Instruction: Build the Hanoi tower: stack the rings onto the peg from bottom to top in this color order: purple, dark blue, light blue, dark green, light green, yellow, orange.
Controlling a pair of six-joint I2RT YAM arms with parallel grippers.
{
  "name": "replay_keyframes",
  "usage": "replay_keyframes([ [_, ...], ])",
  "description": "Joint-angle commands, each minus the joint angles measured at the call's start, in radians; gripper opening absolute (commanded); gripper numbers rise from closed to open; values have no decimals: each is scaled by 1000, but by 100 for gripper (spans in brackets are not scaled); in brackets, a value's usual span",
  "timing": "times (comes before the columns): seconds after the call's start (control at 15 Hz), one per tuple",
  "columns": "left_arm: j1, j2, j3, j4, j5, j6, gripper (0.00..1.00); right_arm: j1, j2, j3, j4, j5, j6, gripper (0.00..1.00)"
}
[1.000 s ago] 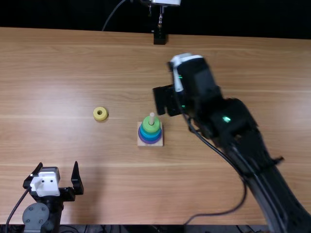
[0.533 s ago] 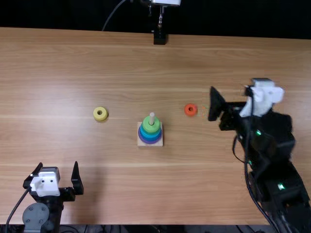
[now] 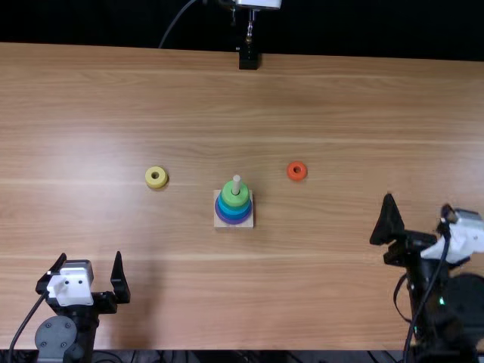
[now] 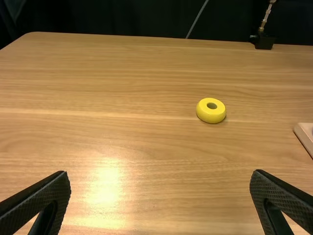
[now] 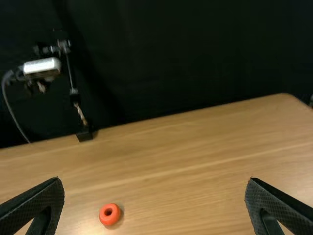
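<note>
Yellow and loose, one ring (image 3: pixel 153 184) lies left of the tower (image 3: pixel 219 224), and we see the orange ring (image 3: pixel 291 173) right of it, while its peg (image 3: pixel 237 182) carries purple (image 3: pixel 234 221), blue (image 3: pixel 234 211) and green rings (image 3: pixel 235 200). Nearer us than the tower, our left gripper (image 3: pixel 90 255) and our right gripper (image 3: pixel 418 201) stand wide open.

The left wrist view's edge crops the wooden base (image 4: pixel 305 132); on it, stacked rings (image 3: pixel 233 214) hide the lower peg (image 3: pixel 237 181).
</note>
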Motion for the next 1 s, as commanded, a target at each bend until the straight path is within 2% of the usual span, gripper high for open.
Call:
replay_keyframes([
  [0.0,-9,-12,-104,-79,-11,-4,100,-38,-53,-60,8,-59,-6,100],
  [0.07,-10,-12,-104,-79,-11,-4,100,-49,-83,-88,10,-118,-46,100],
  [0.13,-9,-12,-104,-79,-11,-4,100,-53,-121,-120,11,-127,-102,100],
  [0.2,-9,-12,-104,-79,-11,-4,100,-52,-167,-163,11,-127,-135,100],
  [0.47,-9,-12,-104,-77,-11,-4,100,-53,-395,-390,11,-127,-137,100],
  [0.6,-9,-12,-104,-79,-11,-4,100,-50,-454,-451,0,-127,-126,100],
  [0.93,-9,-12,-104,-79,-11,-4,100,-44,-575,-570,-1,-118,-133,100],
])
